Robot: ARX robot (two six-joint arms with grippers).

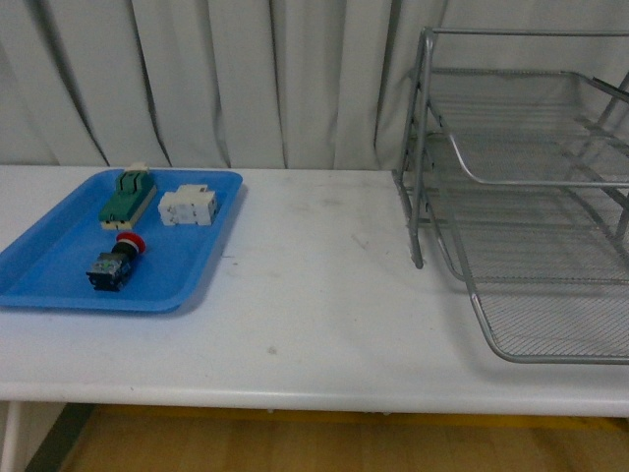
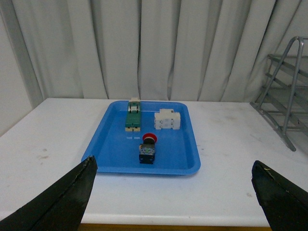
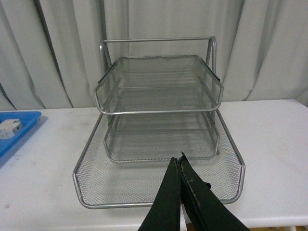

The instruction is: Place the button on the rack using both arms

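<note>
The button [image 1: 116,262] with its red cap and dark body lies on its side in the blue tray [image 1: 39,265] at the table's left; it also shows in the left wrist view [image 2: 147,149]. The silver wire-mesh rack [image 1: 536,197] stands at the right, its lowest tray slid out toward me; it fills the right wrist view [image 3: 159,125]. My left gripper [image 2: 175,192] is open and empty, well short of the tray. My right gripper [image 3: 178,163] is shut and empty, short of the rack's lowest tray. Neither arm shows in the front view.
A green flat component [image 1: 128,197] and a white block component [image 1: 188,207] lie in the blue tray behind the button. White curtains hang behind the table. The table's front edge [image 1: 295,398] runs close to me.
</note>
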